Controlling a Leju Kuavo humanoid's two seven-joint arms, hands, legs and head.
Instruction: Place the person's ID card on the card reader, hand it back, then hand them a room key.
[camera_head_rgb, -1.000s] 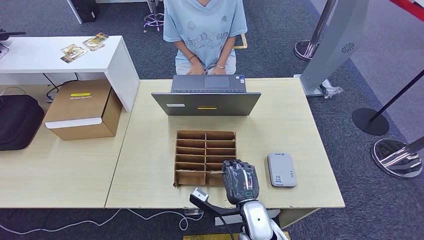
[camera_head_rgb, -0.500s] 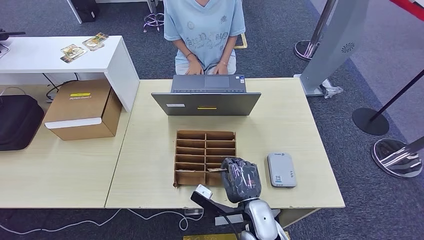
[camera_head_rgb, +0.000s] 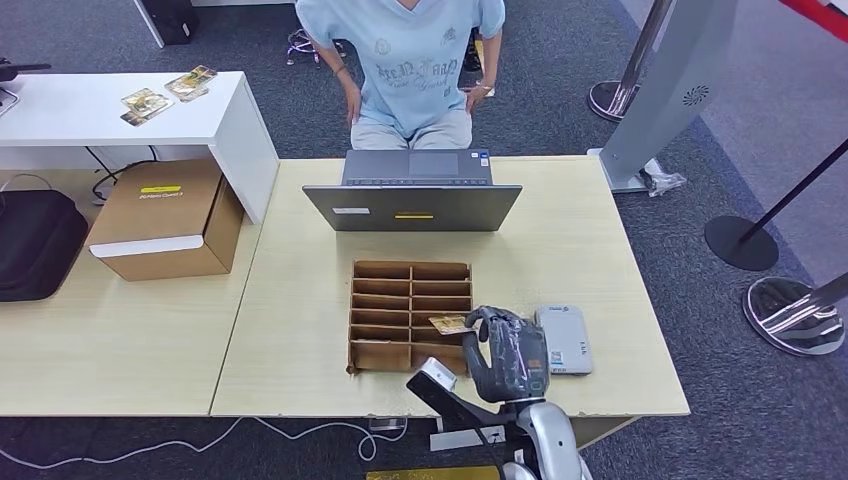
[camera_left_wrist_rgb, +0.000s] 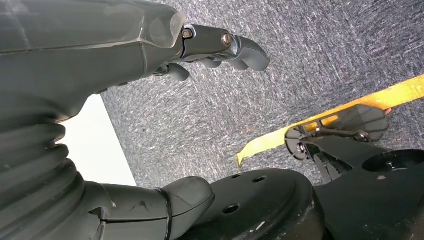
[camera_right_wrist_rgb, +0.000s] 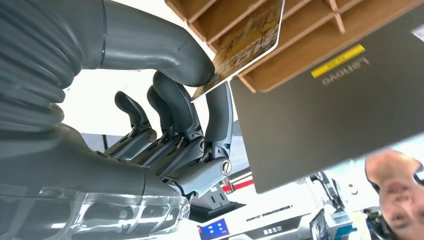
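In the head view the right hand (camera_head_rgb: 506, 352) sits at the near right corner of the cardboard organizer (camera_head_rgb: 410, 312), pinching a yellowish room key card (camera_head_rgb: 449, 324) that pokes out toward the organizer's slots; the grey card reader (camera_head_rgb: 564, 339) lies just beside the hand on its other side. The person (camera_head_rgb: 411, 62) sits beyond the open laptop (camera_head_rgb: 415, 193), straight across the table (camera_head_rgb: 300, 300) from the hand, so the handover looks to run forward over the organizer and laptop, and the right arm is the one placed for it. The left wrist view shows the left hand (camera_left_wrist_rgb: 100, 90) hanging over the carpet, fingers loosely apart and holding nothing. In the right wrist view the thumb presses the card (camera_right_wrist_rgb: 247, 42) against a finger (camera_right_wrist_rgb: 218, 112), gripped at one end, with its long axis reaching out over the organizer compartments roughly parallel to the laptop lid
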